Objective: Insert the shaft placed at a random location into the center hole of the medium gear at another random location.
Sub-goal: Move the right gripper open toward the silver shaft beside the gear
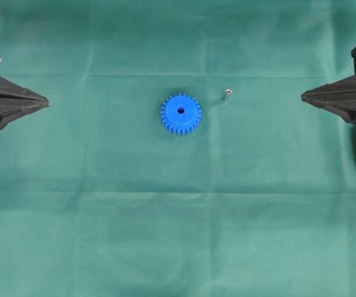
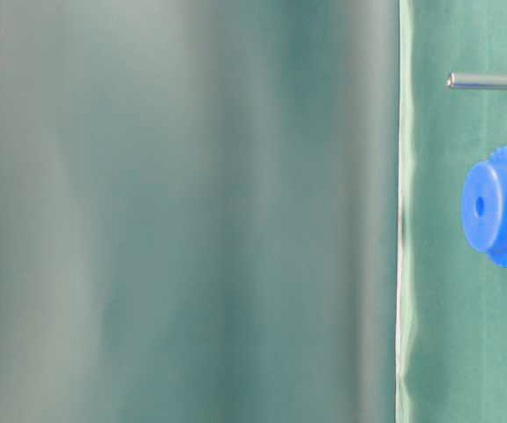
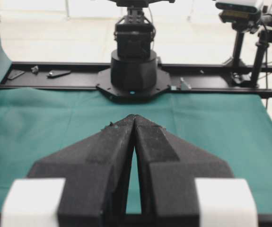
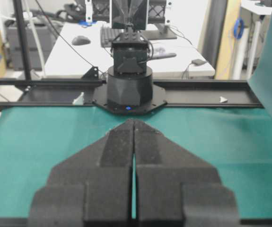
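My left hand (image 1: 46, 101) and right hand (image 1: 303, 96) sit at opposite edges of the green-clothed desk (image 1: 178, 235), both pinched closed with nothing between the tips. The medium gear (image 1: 181, 114) lies flat mid-desk, its center hole (image 1: 181, 111) facing up. The shaft (image 1: 226, 95) rests just right of it, apart.

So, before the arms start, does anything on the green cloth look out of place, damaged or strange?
Nothing stands out. The medium gear lies flat and whole, hub up, its center hole clear. The shaft stands upright apart from it on the green cloth. The left gripper and right gripper wait shut at the edges.
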Available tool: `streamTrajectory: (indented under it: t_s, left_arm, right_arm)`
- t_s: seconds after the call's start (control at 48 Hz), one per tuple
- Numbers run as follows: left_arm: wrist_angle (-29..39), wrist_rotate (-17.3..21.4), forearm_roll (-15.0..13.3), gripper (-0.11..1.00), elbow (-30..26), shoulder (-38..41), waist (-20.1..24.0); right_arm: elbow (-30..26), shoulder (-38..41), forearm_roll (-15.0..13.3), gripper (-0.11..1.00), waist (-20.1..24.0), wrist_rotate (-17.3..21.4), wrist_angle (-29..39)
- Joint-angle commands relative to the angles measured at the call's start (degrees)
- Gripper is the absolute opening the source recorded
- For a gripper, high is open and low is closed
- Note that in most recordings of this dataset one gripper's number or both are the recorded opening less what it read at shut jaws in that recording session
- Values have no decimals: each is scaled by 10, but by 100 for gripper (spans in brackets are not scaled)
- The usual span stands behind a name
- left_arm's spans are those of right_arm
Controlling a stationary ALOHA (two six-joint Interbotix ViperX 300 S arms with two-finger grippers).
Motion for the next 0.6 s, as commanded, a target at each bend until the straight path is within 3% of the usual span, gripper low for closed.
streamTrajectory:
  t_s: [0.0,0.396,0.458,0.583]
  left_arm:
    - [19,-9,5,0,-20,7,1]
    - [36,-14,5,0,-22,5,1]
    - [37,-14,6,0,-22,6,0]
    - [36,-14,6,0,-22,5,1]
  right_arm:
    - [-11,4,1,1,-1,11,3]
    - [-24,38,3,3,-34,8,17]
    - [-24,50,2,12,-42,7,6]
    - [-21,78,2,45,-54,4,-20]
